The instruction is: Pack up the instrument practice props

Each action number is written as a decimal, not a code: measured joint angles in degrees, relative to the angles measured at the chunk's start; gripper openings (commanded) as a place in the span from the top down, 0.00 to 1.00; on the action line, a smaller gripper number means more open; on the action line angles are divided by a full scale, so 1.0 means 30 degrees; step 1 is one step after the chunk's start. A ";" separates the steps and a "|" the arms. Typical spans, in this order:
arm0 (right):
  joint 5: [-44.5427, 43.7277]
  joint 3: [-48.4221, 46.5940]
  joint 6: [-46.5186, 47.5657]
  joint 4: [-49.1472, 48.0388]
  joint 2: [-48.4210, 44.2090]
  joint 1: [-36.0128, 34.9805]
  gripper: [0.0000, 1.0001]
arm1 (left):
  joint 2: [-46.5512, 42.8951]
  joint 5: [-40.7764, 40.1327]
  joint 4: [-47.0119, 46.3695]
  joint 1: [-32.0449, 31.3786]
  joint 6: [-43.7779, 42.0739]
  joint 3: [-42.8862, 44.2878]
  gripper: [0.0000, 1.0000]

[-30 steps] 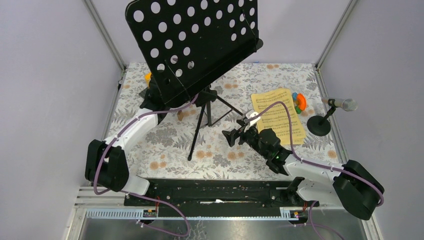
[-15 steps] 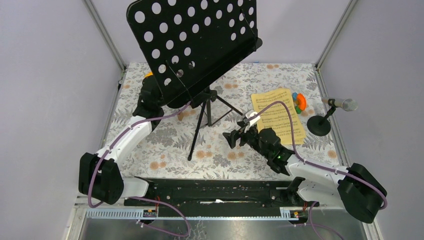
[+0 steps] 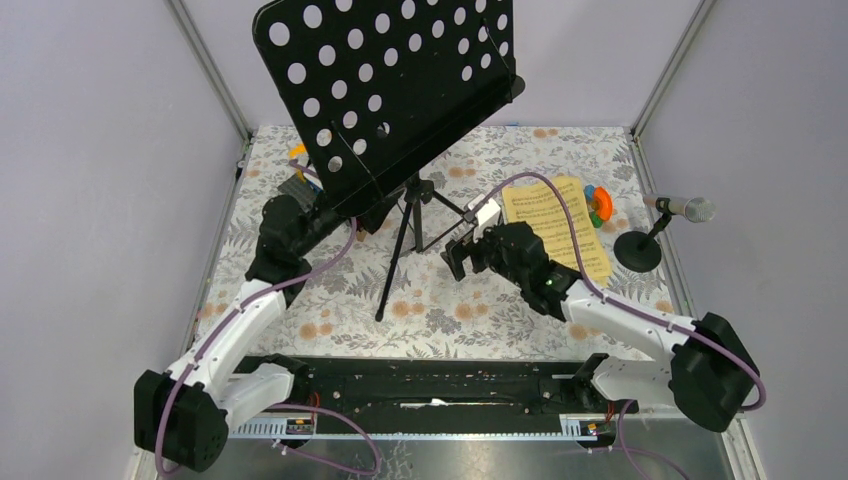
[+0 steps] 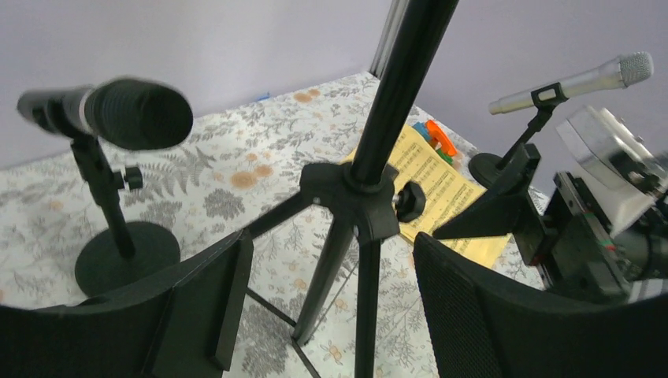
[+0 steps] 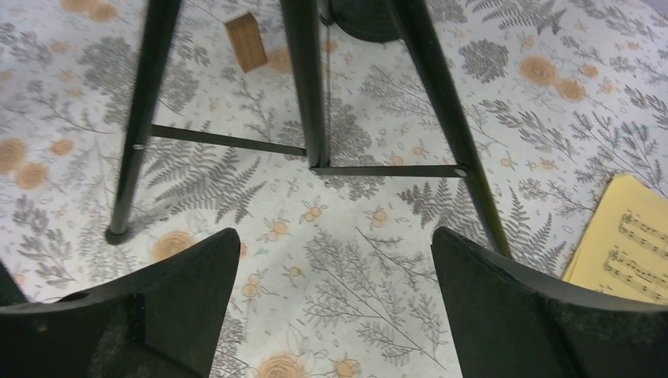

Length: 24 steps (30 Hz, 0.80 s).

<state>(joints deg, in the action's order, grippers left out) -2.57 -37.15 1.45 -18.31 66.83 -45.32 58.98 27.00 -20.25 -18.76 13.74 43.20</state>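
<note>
While the music rack (image 3: pixel 440 120) stands, left claw (image 4: pixel 331 260) spread facing pole (image 4: pixel 398 79), right claw (image 5: pixel 335 244) spread above legs (image 5: pixel 449 118)

Black perforated music rack (image 3: pixel 390 90) stands upright on its tripod. Yellow sheet music (image 3: pixel 548 222) lies flat. Silver microphone (image 3: pixel 685 208) and black microphone (image 4: pixel 118 110) sit on disc-based posts (image 3: pixel 637 250).

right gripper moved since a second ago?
Yes. The right gripper moved away from the arm bases and slightly left, nearer the stand's tripod legs, which stayed put.

Tripod legs (image 5: pixel 306 79) beyond spread tool (image 5: pixel 335 234)
</note>
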 measured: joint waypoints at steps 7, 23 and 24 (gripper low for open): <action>0.1836 -0.2091 0.1173 0.0933 0.2157 0.2266 0.04 | -0.1523 -0.2849 0.0233 -0.1443 0.0670 -0.2579 0.21; 0.4575 -0.4874 0.4481 -0.1457 0.6827 0.3949 0.50 | 0.0466 -0.5712 -0.1297 -0.4721 0.0896 -0.4175 0.43; 0.4750 -0.4881 0.4663 -0.1749 0.7023 0.3949 0.52 | 0.0634 -0.5719 -0.1348 -0.4736 0.0860 -0.4197 0.47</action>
<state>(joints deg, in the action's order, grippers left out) 11.68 -51.79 15.44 -23.55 87.90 -33.47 60.88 9.85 -24.29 -32.97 16.32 30.61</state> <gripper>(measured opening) 0.527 0.613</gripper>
